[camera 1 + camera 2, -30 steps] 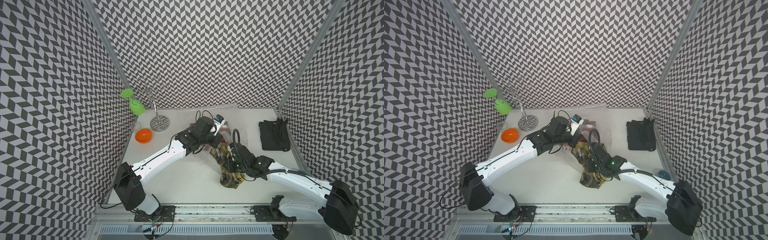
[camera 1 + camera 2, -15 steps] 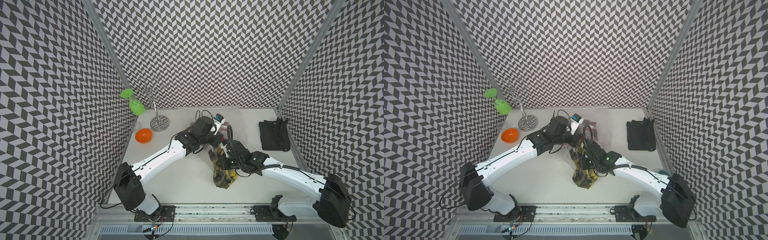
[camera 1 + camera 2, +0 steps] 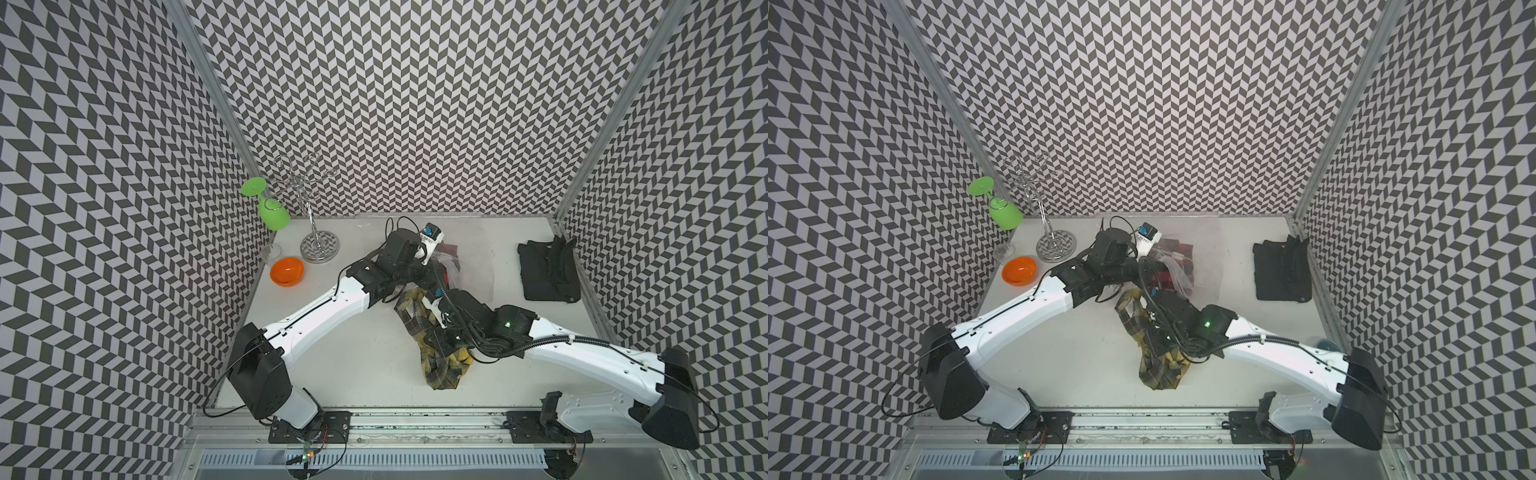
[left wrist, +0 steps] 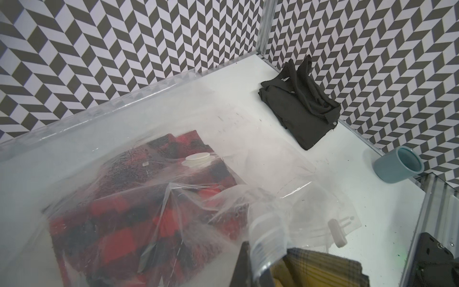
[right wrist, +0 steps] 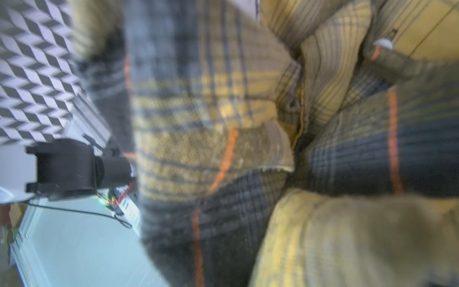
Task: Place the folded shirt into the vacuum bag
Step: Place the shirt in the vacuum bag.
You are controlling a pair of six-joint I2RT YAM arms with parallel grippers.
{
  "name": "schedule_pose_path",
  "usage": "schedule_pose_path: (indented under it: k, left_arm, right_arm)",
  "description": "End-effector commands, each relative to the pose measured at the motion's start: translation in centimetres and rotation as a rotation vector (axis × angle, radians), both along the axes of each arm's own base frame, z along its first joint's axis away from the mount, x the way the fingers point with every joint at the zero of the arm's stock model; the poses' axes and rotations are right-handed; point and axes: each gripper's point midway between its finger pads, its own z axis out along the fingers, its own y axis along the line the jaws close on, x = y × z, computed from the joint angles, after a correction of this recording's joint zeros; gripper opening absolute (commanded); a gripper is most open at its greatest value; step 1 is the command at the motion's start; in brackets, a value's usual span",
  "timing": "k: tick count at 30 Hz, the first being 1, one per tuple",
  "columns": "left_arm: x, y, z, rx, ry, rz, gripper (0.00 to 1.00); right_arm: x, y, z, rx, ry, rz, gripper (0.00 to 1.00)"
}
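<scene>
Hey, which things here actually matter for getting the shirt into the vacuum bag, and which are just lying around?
In the job: yellow plaid shirt, vacuum bag, red plaid shirt already inside it.
Lying about: black folded garment, teal cup, orange bowl, green glass, metal rack.

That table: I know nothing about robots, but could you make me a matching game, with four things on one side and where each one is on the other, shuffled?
Things:
1. red plaid shirt
2. yellow plaid shirt
3. green glass
4. black garment

Places:
A. hanging upside down on the wire rack
B. folded in the far right corner
C. inside the vacuum bag
D. bunched beneath the right arm

Pairs: 1-C, 2-D, 3-A, 4-B
</scene>
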Motion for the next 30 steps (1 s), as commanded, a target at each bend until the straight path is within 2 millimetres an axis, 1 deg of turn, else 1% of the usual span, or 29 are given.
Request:
schedule_pose_path:
  k: [1,3,4,6,8,9,12,15,17,19,22,25,27,29,30]
  left_arm:
    - [-0.7,-0.7,0.2,-0.020,-0.013,-0.041,0.00]
    - [-1.0,-0.5,0.3,-0.028,-0.012,-0.040,0.00]
    - [-1.1,-0.5,0.4,-0.034,-0.014,-0.043,0.00]
    - [-1.3,-0.4,1.1,-0.056,-0.020,-0.042,0.00]
    - [-1.2,-0.2,1.8,-0.081,-0.030,-0.040,0.00]
    - [-1.0,0.0,2.1,-0.092,-0.031,-0.035,0.00]
    - [-0.3,0.5,2.2,-0.107,-0.024,-0.021,0.00]
    - [0.2,0.5,1.9,-0.104,-0.022,-0.019,0.00]
    - [0.3,0.3,1.6,-0.104,-0.018,-0.024,0.00]
    - [0.3,0.0,1.8,-0.116,-0.016,-0.030,0.00]
    - [0.3,-0.4,2.2,-0.145,-0.012,-0.041,0.00]
    - [0.4,-0.7,3.0,-0.167,-0.016,-0.048,0.00]
    - [0.6,-0.7,3.4,-0.163,-0.029,-0.044,0.00]
    - [1.0,-0.3,3.7,-0.163,-0.037,-0.036,0.00]
    - [1.1,-0.1,4.0,-0.167,-0.039,-0.033,0.00]
  right_arm:
    - [3.1,0.3,1.3,0.090,-0.050,-0.020,0.00]
    - [4.8,-1.8,0.1,0.123,-0.009,-0.089,0.00]
    - [5.2,-2.7,-0.6,0.136,0.011,-0.111,0.00]
    - [5.8,-4.3,-2.1,0.133,0.035,-0.135,0.00]
    - [6.0,-5.6,-3.0,0.081,0.022,-0.170,0.00]
    - [6.0,-6.2,-3.2,0.060,0.012,-0.189,0.00]
    - [6.2,-7.6,-1.7,0.053,-0.055,-0.236,0.00]
    - [6.4,-9.0,-0.2,0.027,-0.123,-0.261,0.00]
    - [6.2,-9.1,0.4,-0.006,-0.147,-0.243,0.00]
    - [5.9,-8.1,0.6,-0.048,-0.174,-0.205,0.00]
    - [4.5,-4.2,0.8,-0.030,-0.182,-0.098,0.00]
    - [2.8,0.5,0.9,0.034,-0.159,0.014,0.00]
    - [1.8,2.7,0.8,0.054,-0.135,0.070,0.00]
    - [1.5,3.5,0.3,0.065,-0.116,0.092,0.00]
    - [1.7,3.3,-0.1,0.060,-0.115,0.076,0.00]
